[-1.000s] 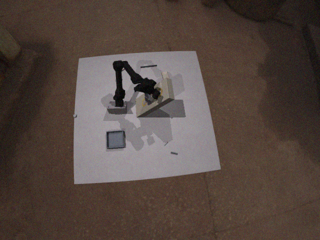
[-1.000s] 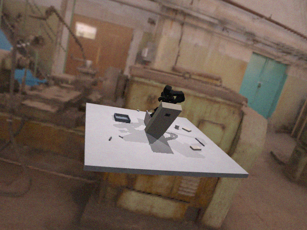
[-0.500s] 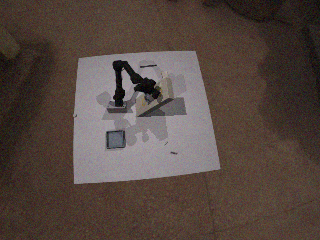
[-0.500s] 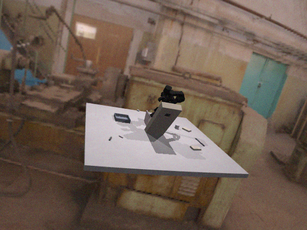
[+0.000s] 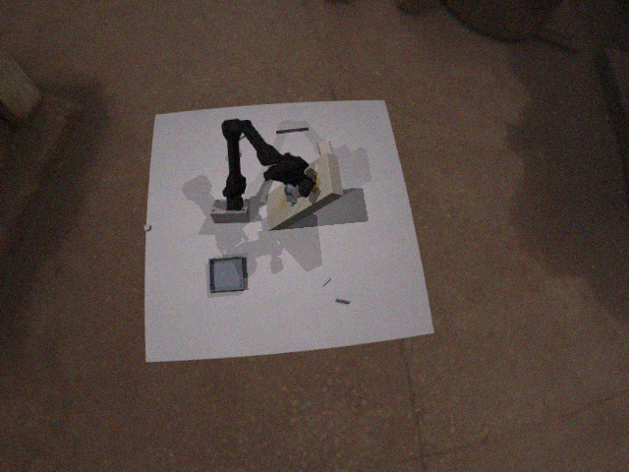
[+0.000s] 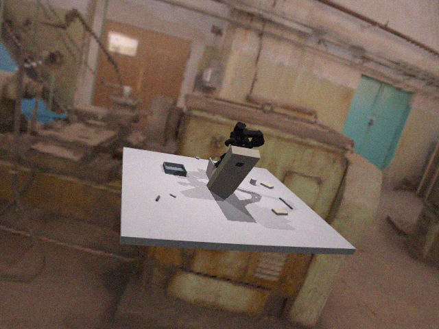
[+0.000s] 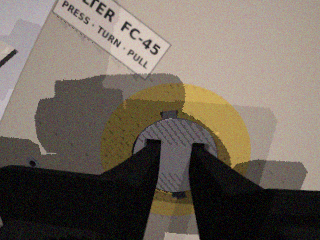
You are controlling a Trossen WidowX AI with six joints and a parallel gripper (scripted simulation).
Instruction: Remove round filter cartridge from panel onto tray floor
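The top camera looks steeply down from well above the white square tabletop [image 5: 284, 324] [image 6: 219, 226]. The exterior one, also distant, faces the beige slanted panel's [image 5: 332, 172] [image 6: 230, 177] [image 7: 220, 55] back across the table; the wrist one closely faces its front. All three share the panel.
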